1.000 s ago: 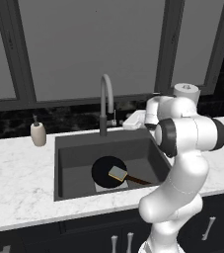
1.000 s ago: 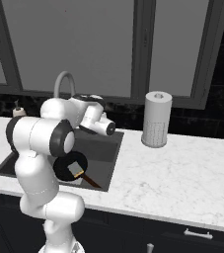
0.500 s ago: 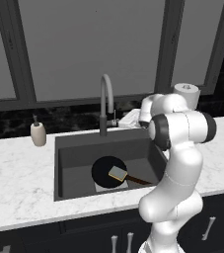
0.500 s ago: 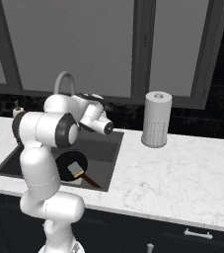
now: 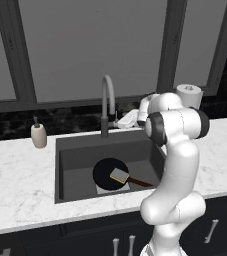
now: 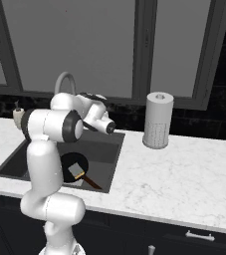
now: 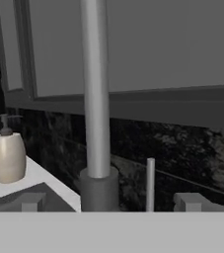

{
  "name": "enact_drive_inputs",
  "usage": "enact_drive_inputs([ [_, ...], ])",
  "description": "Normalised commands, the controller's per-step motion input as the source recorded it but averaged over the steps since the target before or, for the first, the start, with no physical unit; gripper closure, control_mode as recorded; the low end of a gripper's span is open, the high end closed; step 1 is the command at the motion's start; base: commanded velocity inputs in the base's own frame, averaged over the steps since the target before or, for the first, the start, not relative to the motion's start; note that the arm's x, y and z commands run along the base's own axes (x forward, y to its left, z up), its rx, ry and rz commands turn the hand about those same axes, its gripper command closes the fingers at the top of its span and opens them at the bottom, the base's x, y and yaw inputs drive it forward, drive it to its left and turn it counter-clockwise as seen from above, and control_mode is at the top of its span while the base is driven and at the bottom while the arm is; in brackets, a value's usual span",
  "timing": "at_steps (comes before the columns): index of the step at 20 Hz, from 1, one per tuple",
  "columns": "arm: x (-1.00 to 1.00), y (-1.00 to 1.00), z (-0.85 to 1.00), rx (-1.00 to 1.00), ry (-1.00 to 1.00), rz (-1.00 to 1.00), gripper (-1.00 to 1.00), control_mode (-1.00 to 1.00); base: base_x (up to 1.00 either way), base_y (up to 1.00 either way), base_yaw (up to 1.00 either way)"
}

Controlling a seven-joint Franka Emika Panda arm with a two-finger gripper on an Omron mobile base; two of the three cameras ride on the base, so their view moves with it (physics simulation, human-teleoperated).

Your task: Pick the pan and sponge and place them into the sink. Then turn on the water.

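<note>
Pan (image 5: 107, 172) lies in the sink (image 5: 72, 150) with the sponge (image 5: 119, 175) on it, same as a second ago. Gripper (image 7: 111, 202), spread wide and holding nothing, has swung closer to the faucet (image 5: 107, 102) base, fingertips (image 7: 32, 201) flanking the stem.

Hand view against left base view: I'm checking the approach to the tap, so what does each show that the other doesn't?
Hand view alone: the open gripper straddling the stem's base. Left base view alone: the pan lying in the sink with the sponge on it, and a paper towel roll behind the arm. Both share the faucet, the thin lever standing upright beside it, the soap dispenser, the marble counter and the window behind.
</note>
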Motion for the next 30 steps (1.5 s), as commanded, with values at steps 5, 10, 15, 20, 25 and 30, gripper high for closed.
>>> enact_drive_inputs([
  [5,0.28,0.01,-0.14,0.0,0.0,0.0,-1.0,-1.0,0.0,0.0,0.0],
  [10,0.26,0.01,-0.12,0.0,-0.01,0.0,-1.0,-1.0,0.0,0.0,0.0],
  [15,0.29,0.02,-0.1,0.0,-0.01,0.0,-1.0,-1.0,0.0,0.0,0.0],
  [20,0.31,0.08,-0.1,0.0,0.0,0.0,-1.0,-1.0,0.0,0.0,0.0],
  [25,0.31,0.07,-0.1,0.0,0.0,0.0,-1.0,-1.0,0.0,0.0,0.0],
  [30,0.27,0.0,-0.09,0.0,0.0,0.0,1.0,-1.0,0.0,0.0,0.0],
])
